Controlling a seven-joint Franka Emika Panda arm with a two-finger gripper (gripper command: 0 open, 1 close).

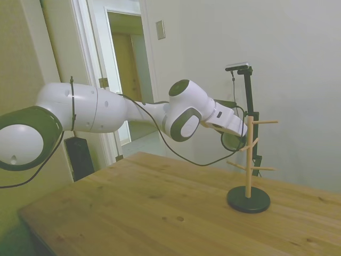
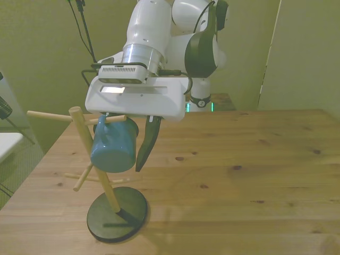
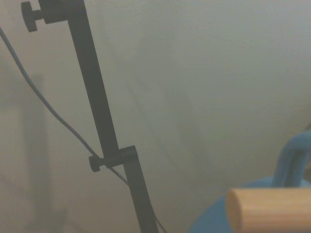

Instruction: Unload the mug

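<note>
**K:** Under the pincer (image 2: 124,155), what hangs there?

**R:** The mug (image 2: 112,143), light blue. Its loop handle is threaded on an upper peg (image 2: 116,119) of the mug tree (image 2: 101,166), and its body hangs just below the pincer's white housing. Close up, the wrist view shows the peg's cut end and the handle's curve behind it.

**K:** Grip?

**R:** Can't tell. The pincer is spread, but the mug hides too much of it to show whether it holds anything.

**K:** Room to move?

**R:** To the front view's right of the pincer the table (image 2: 255,175) is bare wood to its edge. On the other side the tree's post stands just beside the mug, with another peg pointing away. Below sits the dark round base (image 2: 117,213), near the table's near edge. Lower pegs stick out under the mug.

**K:** Arm pose?

**R:** The arm (image 1: 106,109) stretches nearly level over the table, its wrist dipping slightly toward the tree's top. The housing lies crosswise above the mug.
</note>
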